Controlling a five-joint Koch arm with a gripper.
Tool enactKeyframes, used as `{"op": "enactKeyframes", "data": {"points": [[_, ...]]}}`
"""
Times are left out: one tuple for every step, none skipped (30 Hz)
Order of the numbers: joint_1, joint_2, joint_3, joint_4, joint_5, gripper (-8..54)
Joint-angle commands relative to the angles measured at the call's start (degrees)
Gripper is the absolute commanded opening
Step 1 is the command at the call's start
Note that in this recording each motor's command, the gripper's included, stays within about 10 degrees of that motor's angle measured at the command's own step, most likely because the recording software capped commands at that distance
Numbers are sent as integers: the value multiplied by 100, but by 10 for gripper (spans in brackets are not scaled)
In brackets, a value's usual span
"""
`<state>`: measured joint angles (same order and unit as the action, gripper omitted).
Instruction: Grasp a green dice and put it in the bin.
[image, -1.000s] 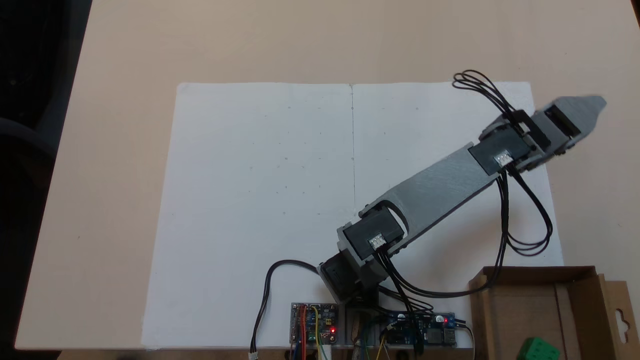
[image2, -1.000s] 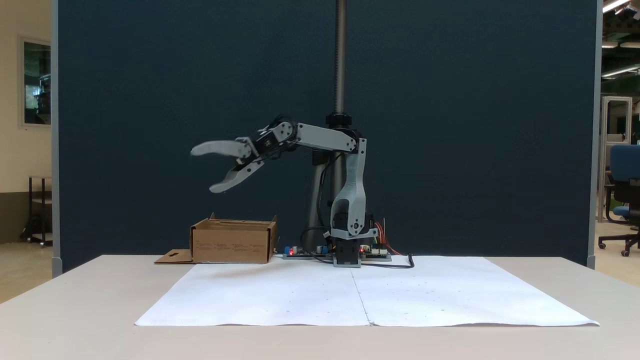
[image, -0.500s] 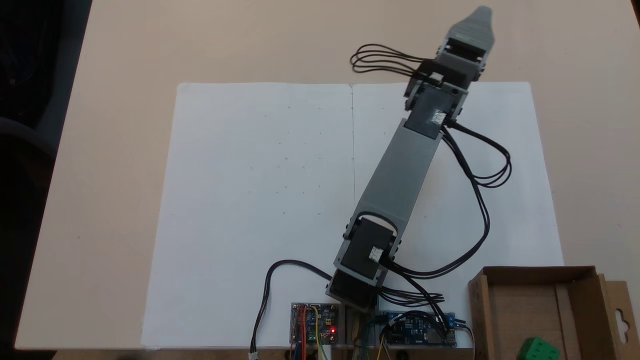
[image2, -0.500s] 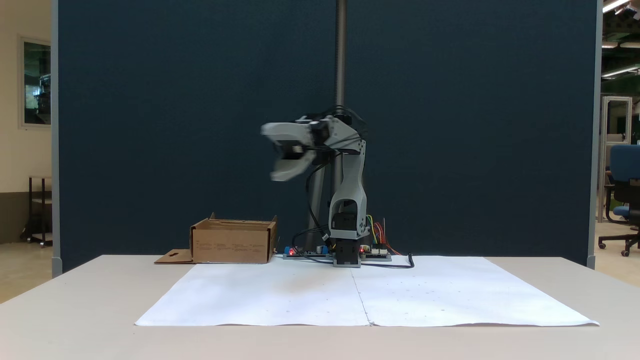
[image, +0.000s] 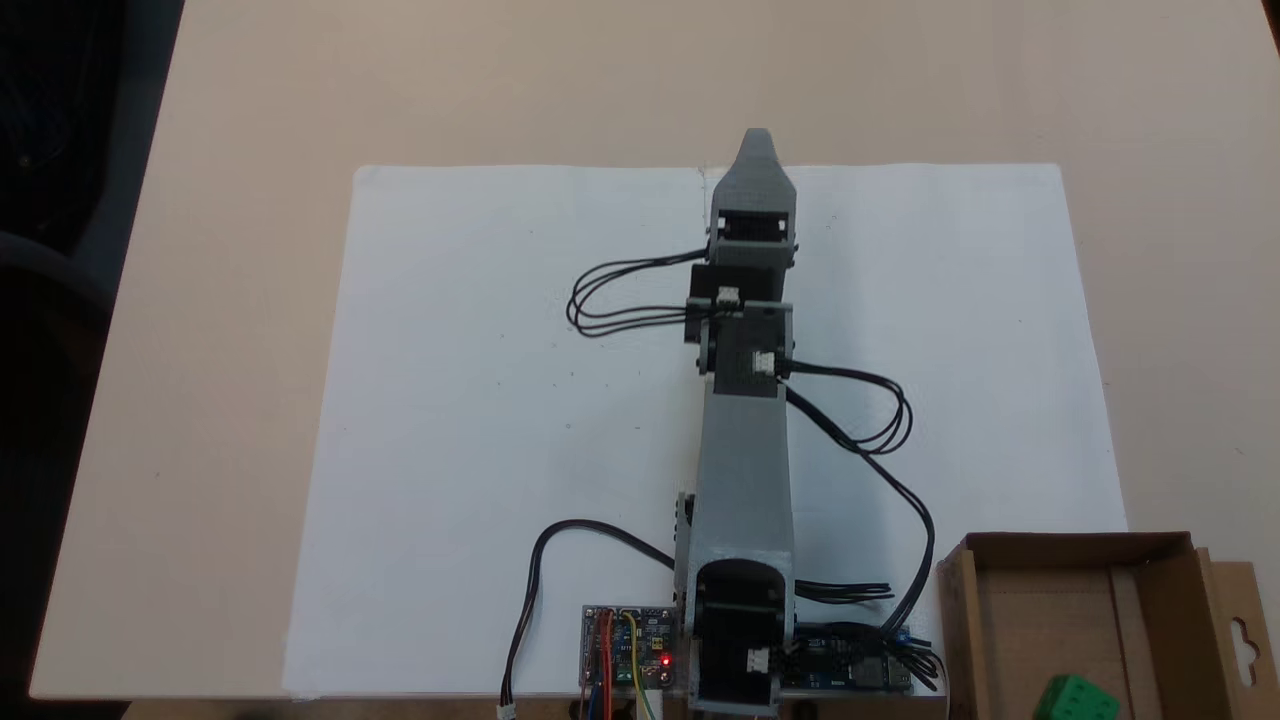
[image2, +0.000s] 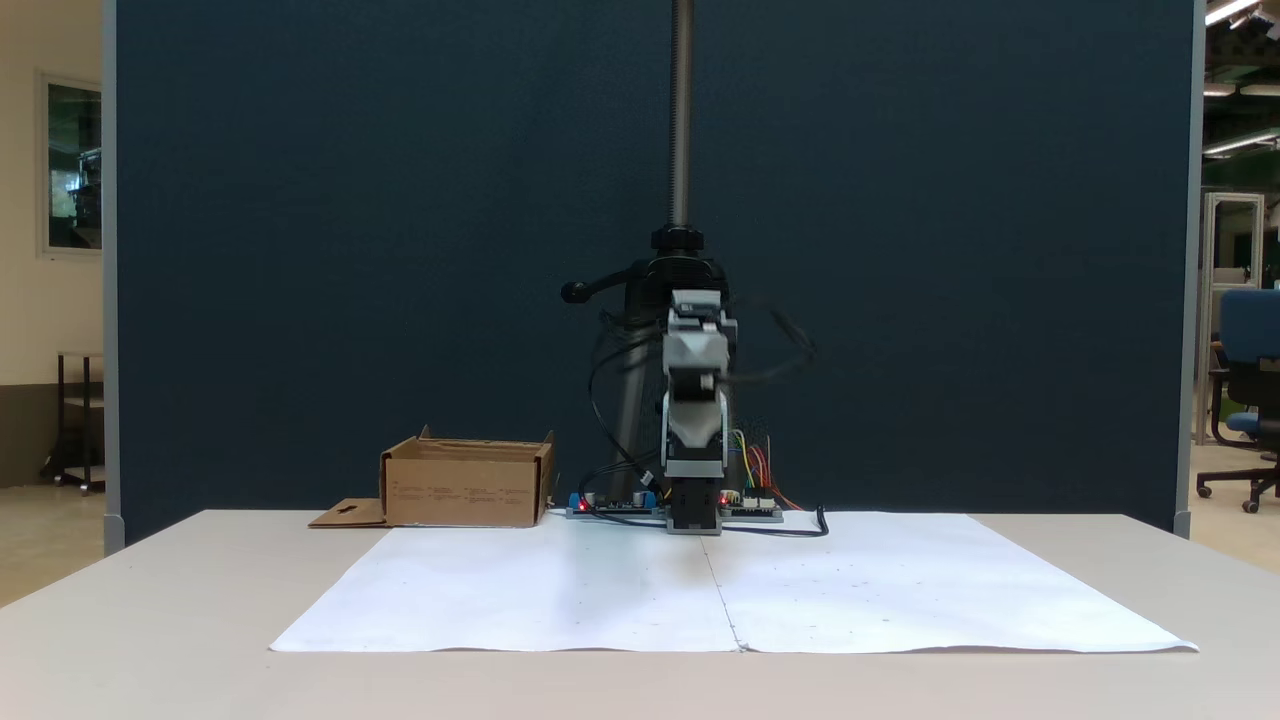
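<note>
The green dice (image: 1075, 698) lies inside the bin (image: 1070, 546), a brown cardboard box at the lower right corner of a fixed view; the frame edge cuts off part of the dice. The same bin (image2: 465, 490) stands left of the arm's base, where its walls hide the dice. My gripper (image: 755, 150) hangs in the air over the middle seam of the white paper, pointing away from the base and far from the bin. Seen head-on and blurred, the gripper (image2: 697, 372) carries nothing green. Its jaws lie one over the other, so their gap is unreadable.
A large white paper sheet (image: 500, 400) covers the table's middle. Circuit boards (image: 628, 645) and black cables (image: 540, 580) sit by the arm's base. A flat box flap (image2: 345, 515) with a cutout lies beside the bin. A dark partition (image2: 400, 250) stands behind.
The arm has swung from near the bin's side to the table's centre line and drawn back over the paper. The dice has stayed in the bin.
</note>
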<state>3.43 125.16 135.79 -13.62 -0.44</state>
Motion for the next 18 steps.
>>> {"op": "enactKeyframes", "data": {"points": [[9, 413, 316, -956, 229, 443], [9, 501, 615, -1132, 220, 441], [-9, 571, 896, -1308, 211, 439], [-62, 615, 1151, -1475, 202, 438], [-105, 633, 1406, -1659, 176, 436], [-132, 650, 1652, -1835, 141, 432], [-141, 659, 1898, -2020, 132, 431], [-167, 668, 2127, -2178, 114, 429], [-185, 677, 2312, -2354, 79, 429], [-193, 721, 2461, -2556, 26, 429], [-211, 791, 2602, -2723, -9, 429], [-229, 879, 2725, -2890, -53, 429], [-255, 932, 2856, -3083, -79, 429], [-281, 949, 2997, -3294, -149, 429], [-290, 949, 3120, -3479, -193, 429], [-308, 958, 3234, -3663, -237, 429], [-316, 958, 3349, -3865, -290, 429], [-316, 967, 3437, -4085, -299, 429]]}}
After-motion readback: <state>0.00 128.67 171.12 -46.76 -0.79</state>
